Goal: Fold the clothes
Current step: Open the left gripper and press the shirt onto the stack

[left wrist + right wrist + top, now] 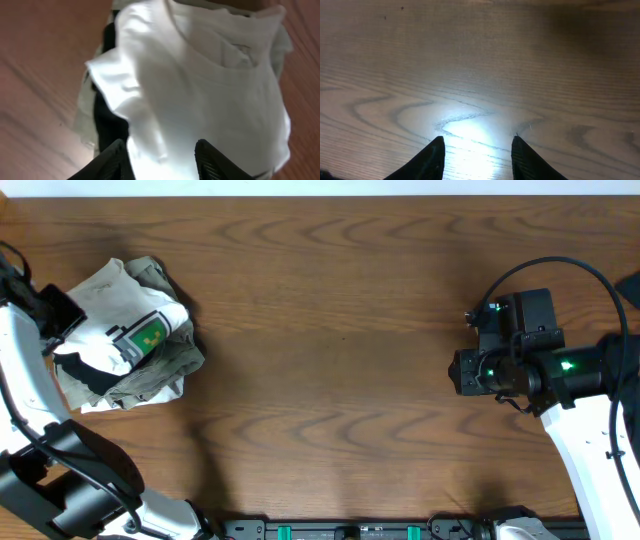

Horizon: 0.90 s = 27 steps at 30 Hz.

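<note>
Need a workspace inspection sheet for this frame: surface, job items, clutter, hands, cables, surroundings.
Surface: wooden table, bare wood across the middle and right.
Job's things: clothes pile on the left arm's side, crumpled, not folded; white T-shirt on top, green-and-grey print showing; khaki garment and black garment beneath.
Clutter: nothing seen.
Hands: left hand open over the T-shirt; right hand open over bare wood, holding nothing.
Cables: black cable loops over the right arm.
Surroundings: black rail along the near edge.

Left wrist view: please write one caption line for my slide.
Left hand, fingers apart, close to a crumpled white T-shirt on the wooden table.
</note>
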Tool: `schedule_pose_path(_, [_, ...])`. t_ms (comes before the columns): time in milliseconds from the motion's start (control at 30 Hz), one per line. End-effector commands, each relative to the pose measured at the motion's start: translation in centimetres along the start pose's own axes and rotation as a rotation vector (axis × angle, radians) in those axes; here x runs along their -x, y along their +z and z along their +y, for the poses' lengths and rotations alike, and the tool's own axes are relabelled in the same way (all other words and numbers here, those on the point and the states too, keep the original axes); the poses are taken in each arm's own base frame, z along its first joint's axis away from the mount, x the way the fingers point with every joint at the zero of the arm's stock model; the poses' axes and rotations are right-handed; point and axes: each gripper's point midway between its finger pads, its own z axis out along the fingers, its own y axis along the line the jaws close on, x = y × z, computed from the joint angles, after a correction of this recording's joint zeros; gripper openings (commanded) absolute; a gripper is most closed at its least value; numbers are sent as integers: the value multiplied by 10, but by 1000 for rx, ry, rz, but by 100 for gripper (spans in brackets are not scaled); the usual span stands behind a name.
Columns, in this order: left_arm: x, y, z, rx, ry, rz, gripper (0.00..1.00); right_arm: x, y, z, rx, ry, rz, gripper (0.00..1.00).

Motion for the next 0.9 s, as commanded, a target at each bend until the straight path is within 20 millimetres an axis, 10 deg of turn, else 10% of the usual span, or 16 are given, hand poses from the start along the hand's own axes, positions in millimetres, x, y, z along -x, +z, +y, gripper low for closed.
schedule_pose_path(0, [11,-14,-7,-56,-66,-37,47,1,0,-3,-11,-10,-6,42])
schedule_pose_path(233, [9,-25,-63,-357,90,-24,47,2,0,-5,-13,3,-9,43])
schedule_pose_path(867, [-25,43,-45,-304,51,166,48,-3,4,-5,-16,6,23,43])
